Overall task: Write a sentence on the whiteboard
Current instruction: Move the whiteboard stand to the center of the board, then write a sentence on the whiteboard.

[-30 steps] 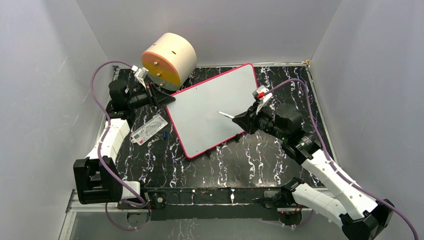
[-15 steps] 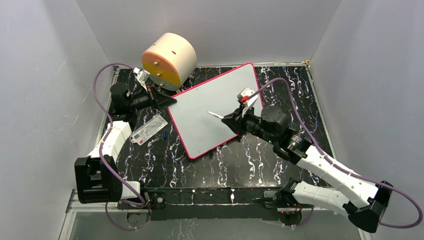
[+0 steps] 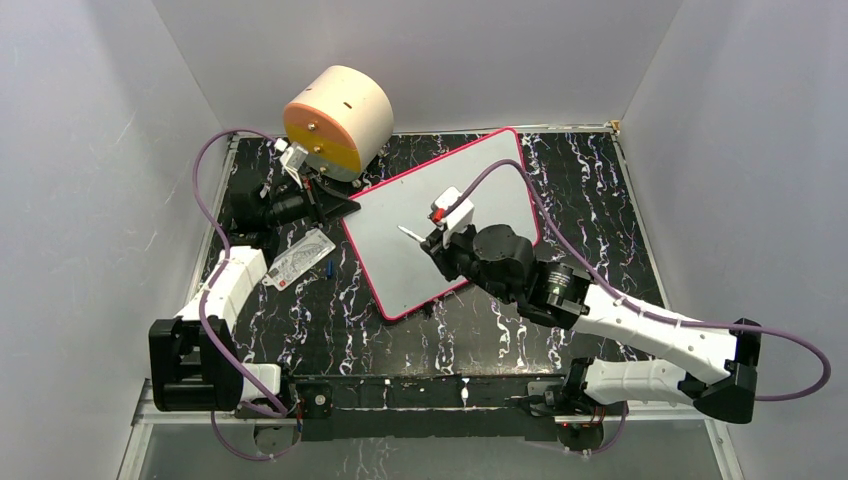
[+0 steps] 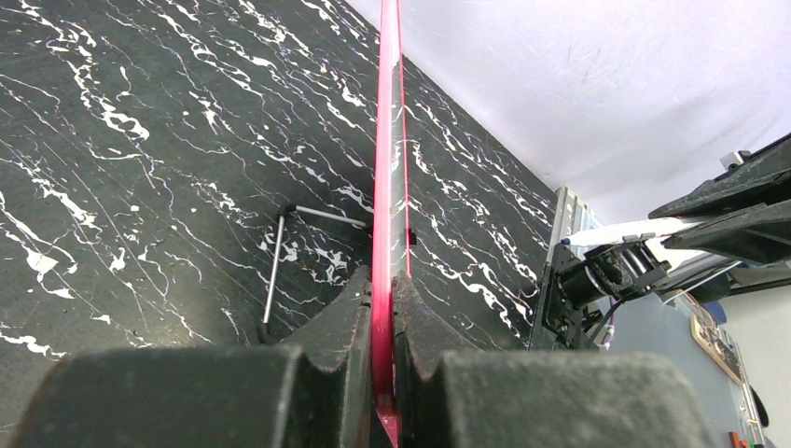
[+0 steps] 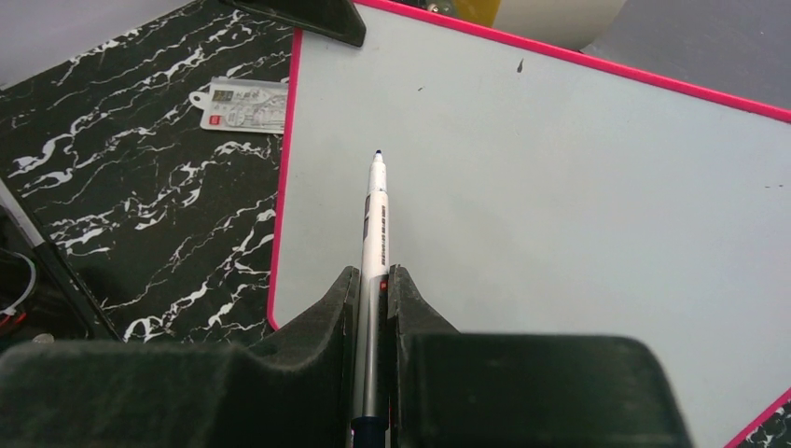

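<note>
Clamping pink left edge of whiteboard [image 3: 390,265] in left gripper [image 4: 384,289], jaws narrow on rim; pinching white marker [image 5: 376,215] in right gripper [image 5: 373,280], jaws tight on barrel, tip over board's left part; board resting on black marbled table [image 3: 500,340]

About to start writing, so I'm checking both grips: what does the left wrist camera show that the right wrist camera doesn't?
Only left wrist: close up, the left gripper shut on the pink edge of the whiteboard, seen edge-on, and a thin metal rod on the table beside it. Only right wrist: the board's writing face, bare of writing where it shows, and the printed card beside it. Both: the whiteboard, the marker clamped in the shut right gripper, and the black marbled table.
</note>
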Tool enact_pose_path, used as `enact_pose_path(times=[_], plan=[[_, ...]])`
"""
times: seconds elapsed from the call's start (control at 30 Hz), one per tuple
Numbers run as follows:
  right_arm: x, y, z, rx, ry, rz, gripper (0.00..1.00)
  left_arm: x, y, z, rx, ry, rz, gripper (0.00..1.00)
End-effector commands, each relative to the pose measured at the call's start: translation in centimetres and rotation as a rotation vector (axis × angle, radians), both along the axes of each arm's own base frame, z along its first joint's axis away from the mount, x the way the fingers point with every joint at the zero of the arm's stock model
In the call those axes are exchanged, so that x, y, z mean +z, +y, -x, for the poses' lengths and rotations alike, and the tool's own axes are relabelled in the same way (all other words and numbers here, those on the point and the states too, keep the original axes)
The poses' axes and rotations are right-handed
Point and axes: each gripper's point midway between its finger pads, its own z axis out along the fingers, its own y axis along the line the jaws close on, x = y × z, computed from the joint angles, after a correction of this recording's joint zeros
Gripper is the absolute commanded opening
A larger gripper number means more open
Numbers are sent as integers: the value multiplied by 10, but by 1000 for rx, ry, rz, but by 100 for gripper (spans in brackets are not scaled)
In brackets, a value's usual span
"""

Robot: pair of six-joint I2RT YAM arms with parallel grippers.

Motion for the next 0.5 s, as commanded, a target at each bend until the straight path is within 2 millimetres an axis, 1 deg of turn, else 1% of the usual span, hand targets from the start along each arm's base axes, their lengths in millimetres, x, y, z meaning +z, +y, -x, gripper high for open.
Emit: enact_pose_path(times=[0.0,0.17,0.33,0.47], plan=[[27,-6,-9,-90,-60,-17,0,-10,-5,13,-45,-41,-49,0],[25,0,-10,-99,-78,31,0,-10,-3,13,-35,-60,-69,0],[26,1,-12,-124,-84,68,0,-11,-3,12,-33,-69,-76,0],[19,0,-15,-152,-79,124,0,-9,-3,13,-38,-77,-75,0]])
